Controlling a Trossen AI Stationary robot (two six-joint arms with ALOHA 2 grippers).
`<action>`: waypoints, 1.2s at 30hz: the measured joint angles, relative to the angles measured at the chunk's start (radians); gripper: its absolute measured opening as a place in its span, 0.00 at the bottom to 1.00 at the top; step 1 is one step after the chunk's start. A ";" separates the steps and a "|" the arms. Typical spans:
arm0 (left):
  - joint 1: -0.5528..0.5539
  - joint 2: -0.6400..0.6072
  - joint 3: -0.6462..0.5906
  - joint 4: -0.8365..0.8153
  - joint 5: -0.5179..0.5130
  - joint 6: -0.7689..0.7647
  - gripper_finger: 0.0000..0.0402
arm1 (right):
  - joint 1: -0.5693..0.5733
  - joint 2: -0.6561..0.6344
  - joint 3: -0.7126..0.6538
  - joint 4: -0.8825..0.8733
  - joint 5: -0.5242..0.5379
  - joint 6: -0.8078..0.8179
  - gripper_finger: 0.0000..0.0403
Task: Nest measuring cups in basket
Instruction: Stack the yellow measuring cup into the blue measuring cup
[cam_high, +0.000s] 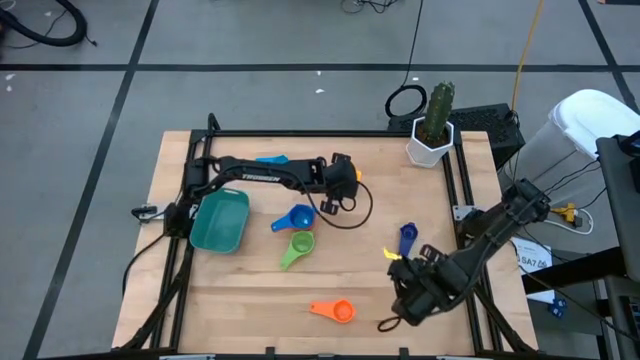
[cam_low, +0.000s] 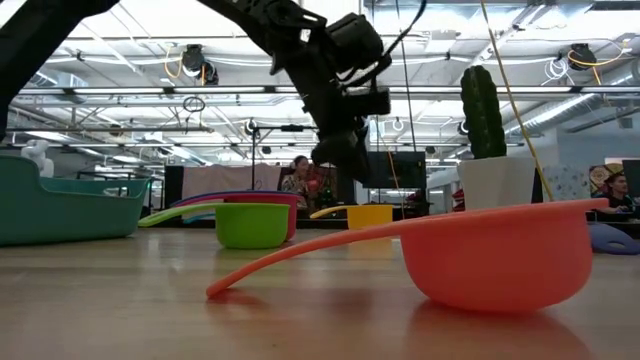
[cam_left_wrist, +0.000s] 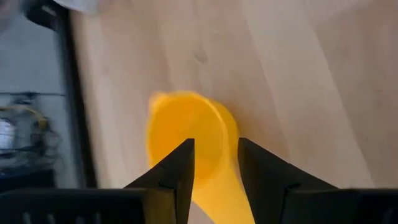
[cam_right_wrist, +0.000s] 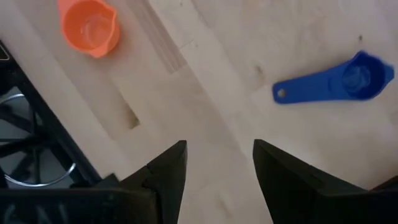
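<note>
A: Where is the small yellow plastic measuring cup (cam_left_wrist: 186, 130)?

B: Mid-table, towards the far edge, on the light wooden table (cam_high: 250, 300). It sits mouth up, its short handle running towards the left edge.

A: And the left gripper (cam_left_wrist: 216, 146)?

B: Right over that handle. Its fingers are parted by only a narrow gap, and the handle shows through it. From table height the gripper looks to be above the cup, gripping nothing.

A: The right gripper (cam_right_wrist: 217, 149)?

B: Partly open and empty, above the near right corner.

A: The other cups?

B: The orange scoop-shaped cup (cam_high: 335, 311) lies along the near edge, handle to the left. The green cup (cam_high: 298, 245) is at the middle, handle towards the near left corner, and the blue cup (cam_high: 297, 217) is just beyond it, handle leftward. The little dark blue cup (cam_high: 406, 236) lies far-to-near. The light blue cup (cam_high: 272, 159) peeks from behind the left arm.

A: The teal-green rectangular plastic basket (cam_high: 222, 222)?

B: By the left edge, no cups visible in it.
</note>
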 joint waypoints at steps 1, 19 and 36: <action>0.006 0.000 0.000 -0.013 0.020 -0.006 0.32 | 0.008 0.000 0.000 0.000 0.000 0.015 0.44; 0.099 0.014 0.004 -0.033 0.197 -0.055 0.32 | 0.029 0.000 0.000 0.075 0.005 0.041 0.44; 0.096 0.096 -0.003 0.024 0.229 -0.085 0.32 | 0.034 0.000 0.000 0.136 0.009 0.089 0.44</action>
